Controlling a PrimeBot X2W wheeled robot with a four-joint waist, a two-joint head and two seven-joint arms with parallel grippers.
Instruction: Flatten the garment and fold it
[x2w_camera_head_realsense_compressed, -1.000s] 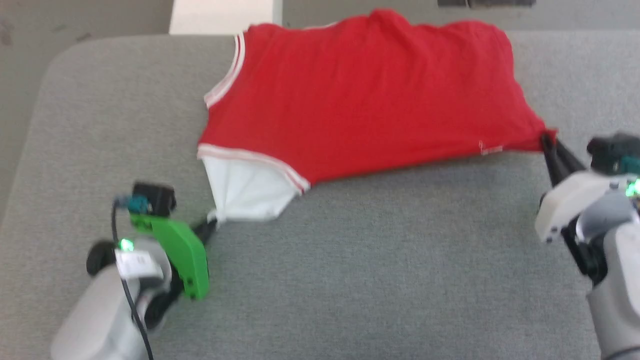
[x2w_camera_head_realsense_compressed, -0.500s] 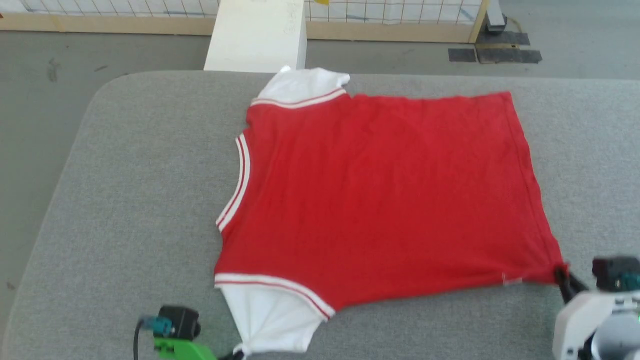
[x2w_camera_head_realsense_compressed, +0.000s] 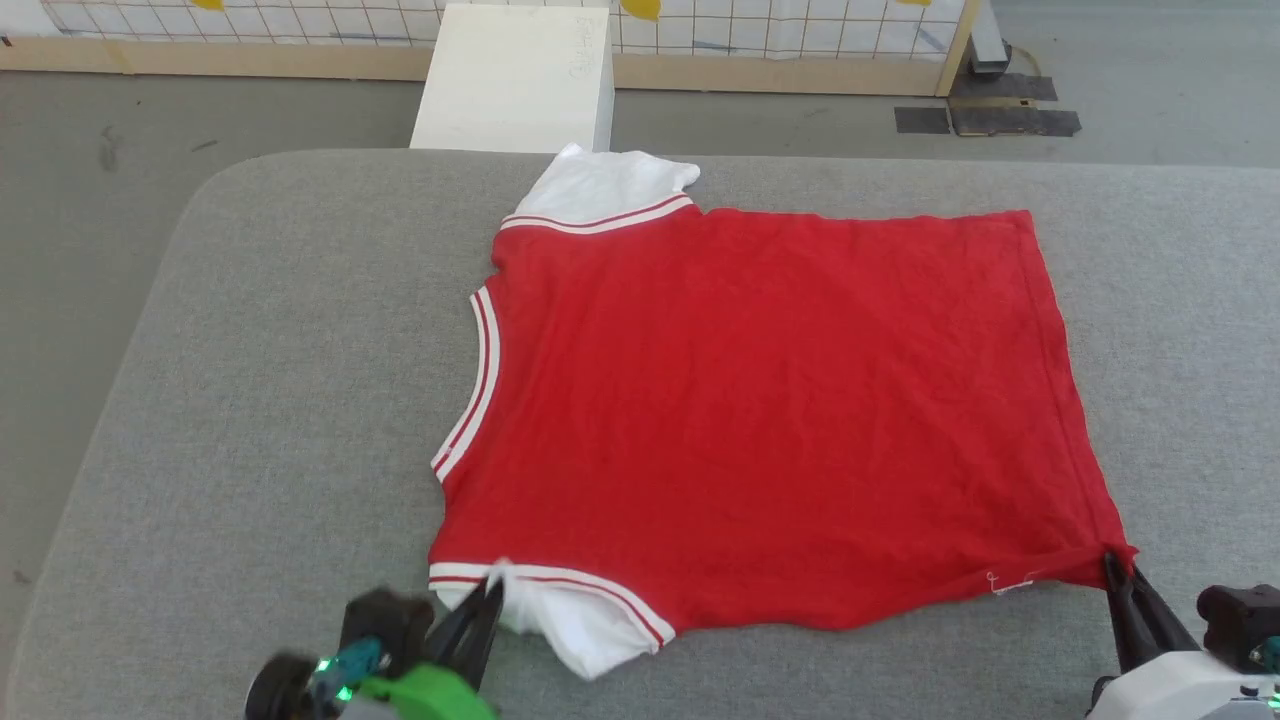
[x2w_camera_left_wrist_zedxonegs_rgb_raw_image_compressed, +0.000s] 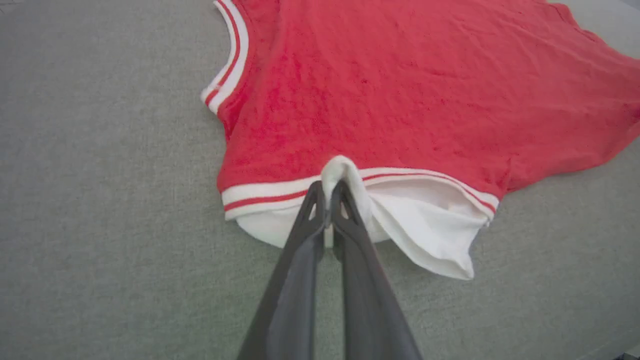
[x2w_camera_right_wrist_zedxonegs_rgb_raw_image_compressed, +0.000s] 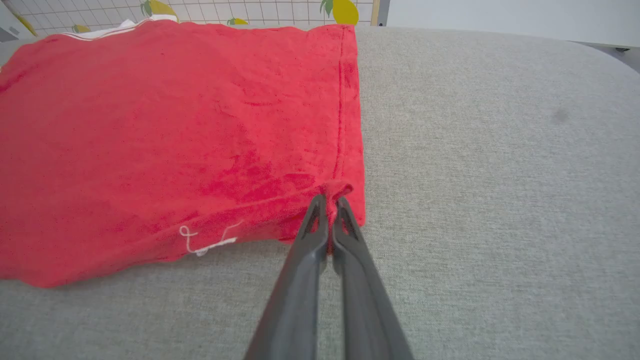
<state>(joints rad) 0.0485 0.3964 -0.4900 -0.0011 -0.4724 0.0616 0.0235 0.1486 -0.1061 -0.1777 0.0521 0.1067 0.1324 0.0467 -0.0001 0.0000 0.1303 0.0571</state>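
The red T-shirt garment (x2w_camera_head_realsense_compressed: 760, 410) lies spread flat on the grey table (x2w_camera_head_realsense_compressed: 250, 400), neckline toward the left, hem toward the right. Its far white sleeve (x2w_camera_head_realsense_compressed: 605, 185) lies at the table's back edge. My left gripper (x2w_camera_head_realsense_compressed: 492, 592) is shut on the near white sleeve (x2w_camera_left_wrist_zedxonegs_rgb_raw_image_compressed: 425, 230), which is lifted and folded up against the striped seam (x2w_camera_left_wrist_zedxonegs_rgb_raw_image_compressed: 270, 192). My right gripper (x2w_camera_head_realsense_compressed: 1115, 568) is shut on the near hem corner (x2w_camera_right_wrist_zedxonegs_rgb_raw_image_compressed: 337, 192), beside the small white tag (x2w_camera_right_wrist_zedxonegs_rgb_raw_image_compressed: 205, 245).
A white box (x2w_camera_head_realsense_compressed: 515, 75) stands on the floor just past the table's far edge, with a tiled wall and wooden skirting (x2w_camera_head_realsense_compressed: 800, 70) behind. Bare grey table surface stretches left of the garment and along the near edge.
The camera tilted and the shirt went from partly over the table's far edge to spread flat. My left gripper has carried the near sleeve up toward the striped seam. My right gripper keeps its hold on the hem corner.
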